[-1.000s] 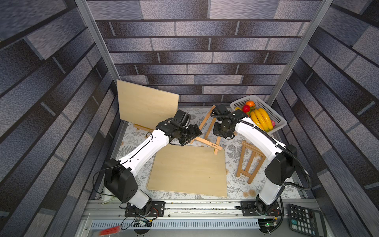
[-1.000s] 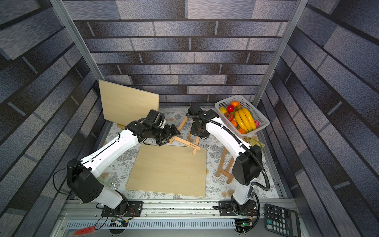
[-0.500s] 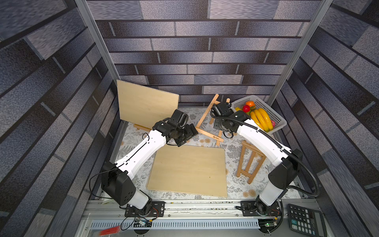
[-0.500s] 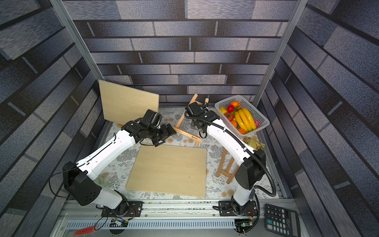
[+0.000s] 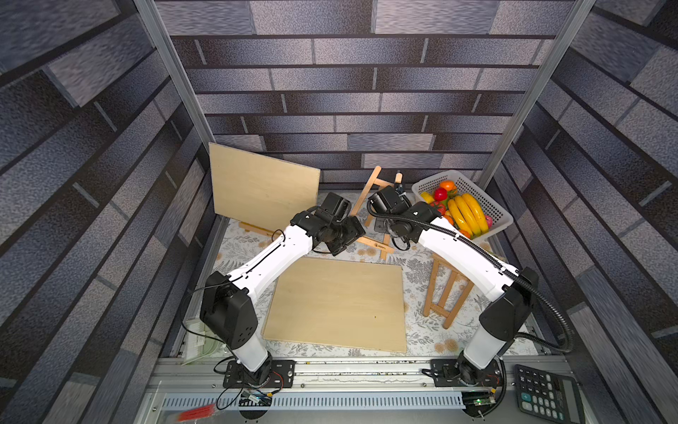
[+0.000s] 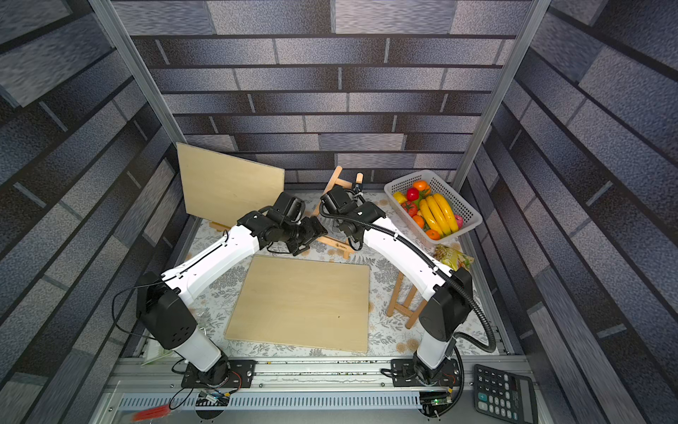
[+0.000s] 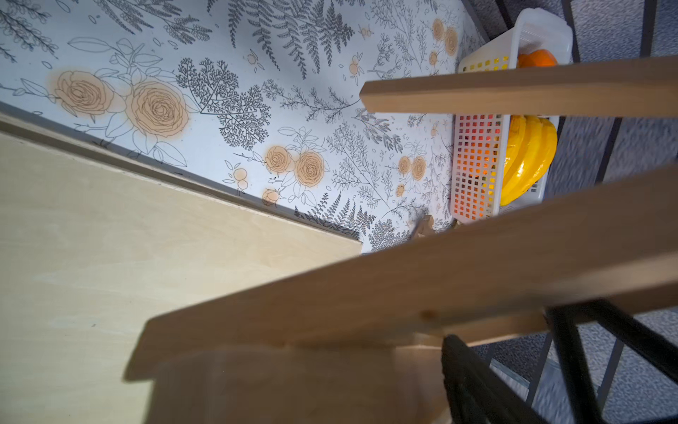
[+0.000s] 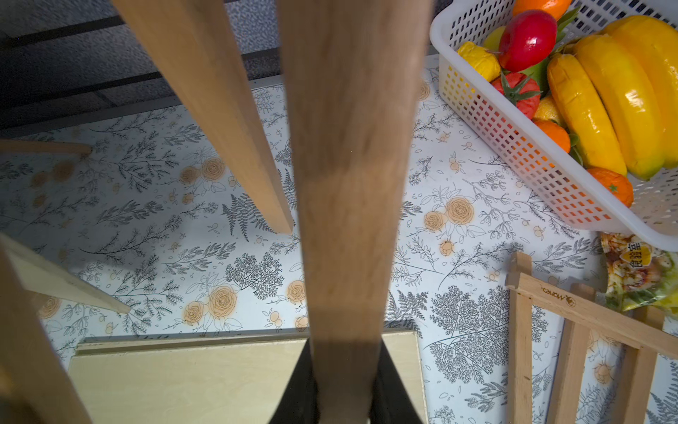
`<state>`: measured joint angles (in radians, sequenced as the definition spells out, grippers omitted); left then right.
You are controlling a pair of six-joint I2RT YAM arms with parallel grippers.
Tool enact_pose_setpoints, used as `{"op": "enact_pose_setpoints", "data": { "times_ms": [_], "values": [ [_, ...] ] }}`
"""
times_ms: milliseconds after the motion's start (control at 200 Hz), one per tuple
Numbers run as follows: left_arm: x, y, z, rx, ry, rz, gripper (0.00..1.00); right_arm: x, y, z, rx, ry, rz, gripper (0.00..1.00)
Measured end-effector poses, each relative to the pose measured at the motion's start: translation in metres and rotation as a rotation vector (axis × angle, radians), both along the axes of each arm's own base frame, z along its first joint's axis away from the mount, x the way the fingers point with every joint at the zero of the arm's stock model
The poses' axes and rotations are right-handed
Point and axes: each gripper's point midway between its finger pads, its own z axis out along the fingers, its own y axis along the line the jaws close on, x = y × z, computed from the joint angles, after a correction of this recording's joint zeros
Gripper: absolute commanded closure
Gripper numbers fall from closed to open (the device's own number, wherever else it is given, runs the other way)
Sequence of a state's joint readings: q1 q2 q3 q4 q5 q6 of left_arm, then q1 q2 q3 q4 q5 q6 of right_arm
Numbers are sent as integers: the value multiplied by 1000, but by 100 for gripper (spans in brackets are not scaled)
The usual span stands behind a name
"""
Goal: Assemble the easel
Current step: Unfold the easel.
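A wooden easel [image 5: 371,185] stands tilted up off the floral mat, its top toward the back wall; it also shows in the other top view as the easel [image 6: 332,183]. My right gripper [image 8: 345,367] is shut on one of its upright bars, a black finger on each side. The right gripper [image 5: 381,228] sits high on the frame. My left gripper [image 5: 351,235] is at the left end of the easel's cross rail [image 5: 378,246]. In the left wrist view the rail [image 7: 403,279] crosses the jaws and only one finger [image 7: 466,370] shows against the wood.
A plywood board [image 5: 337,301] lies flat in front of both grippers. Another board [image 5: 262,191] leans at the back left. A second easel [image 5: 445,290] lies at the right beside a snack packet [image 6: 453,257]. A white fruit basket [image 5: 493,205] stands back right, a calculator [image 5: 546,392] front right.
The right gripper has raised the easel from already tilted up off the mat to standing steeper. The left gripper has followed its rail and its jaws have narrowed a little.
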<state>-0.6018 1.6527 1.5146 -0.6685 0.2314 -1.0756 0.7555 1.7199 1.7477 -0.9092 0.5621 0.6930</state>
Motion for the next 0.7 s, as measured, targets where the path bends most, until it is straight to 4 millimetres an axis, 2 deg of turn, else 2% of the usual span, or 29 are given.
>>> {"op": "enact_pose_setpoints", "data": {
  "times_ms": [140, 386, 426, 471, 506, 591, 701],
  "values": [
    [3, -3, -4, -10, 14, 15, 22, -1, 8, 10, -46, -68, 9, 100],
    [9, -7, 3, -64, 16, 45, 26, 4, 17, 21, -141, -184, 0, 100],
    [10, -7, 4, -72, 17, 52, 32, 6, 19, 21, -153, -196, -2, 100],
    [12, -5, 4, -78, 23, 65, 45, 9, 20, 19, -164, -204, -8, 100],
    [13, -3, 2, -79, 28, 70, 51, 11, 22, 17, -169, -212, -11, 100],
    [16, 0, -1, -86, 37, 88, 58, 16, 26, 13, -170, -220, -16, 100],
    [19, 2, -4, -107, 51, 113, 59, 18, 31, 10, -150, -221, -20, 100]
  ]
}}
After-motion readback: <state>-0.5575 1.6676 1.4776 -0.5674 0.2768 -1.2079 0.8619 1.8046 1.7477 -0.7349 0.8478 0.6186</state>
